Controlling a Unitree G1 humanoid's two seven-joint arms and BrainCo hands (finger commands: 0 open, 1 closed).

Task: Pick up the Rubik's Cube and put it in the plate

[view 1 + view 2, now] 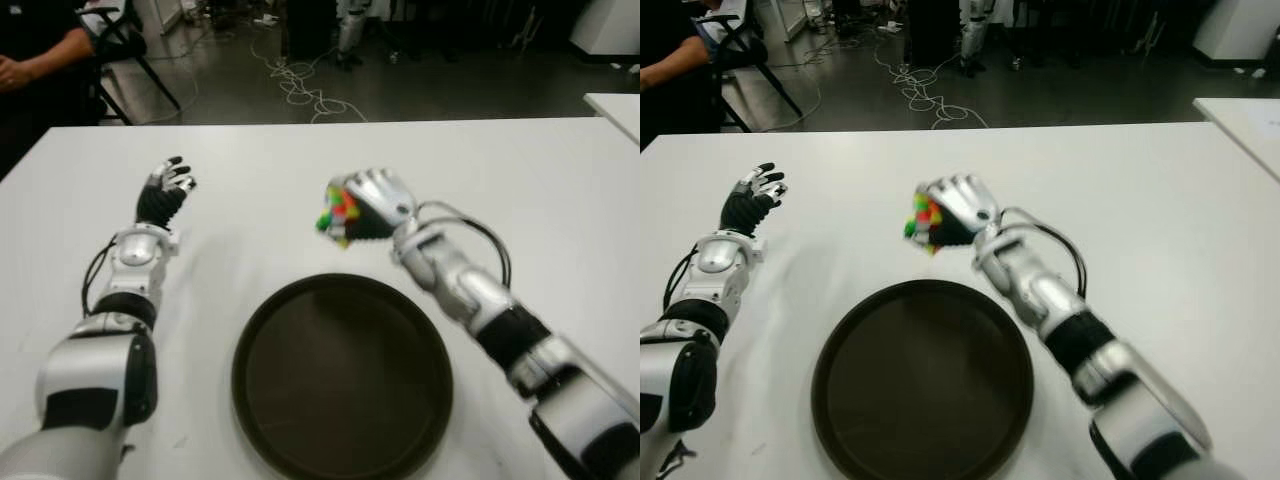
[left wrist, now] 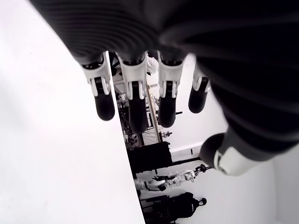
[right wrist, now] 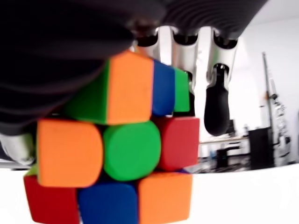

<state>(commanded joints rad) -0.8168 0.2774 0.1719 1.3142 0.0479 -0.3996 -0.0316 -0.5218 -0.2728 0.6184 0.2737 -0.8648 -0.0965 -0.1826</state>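
At frame centre the right robot hand (image 1: pixel 362 210) clasps the Rubik's Cube (image 1: pixel 338 214) above the bench (image 1: pixel 520 180), just beyond the plate (image 1: pixel 342 378), ready to lower in; the left robot hand (image 1: pixel 163 195) shows open-fingered at left.

Rubik's Cube (image 1: pixel 337 215): many colours, tilted, held up in right hand (image 1: pixel 372 205) | plate (image 1: pixel 342 375): round, dark, empty, on counter (image 1: pixel 520 180)

A white table (image 1: pixel 300 170) carries the scene; a round dark plate (image 1: pixel 342 375) lies flat on it near the front edge.
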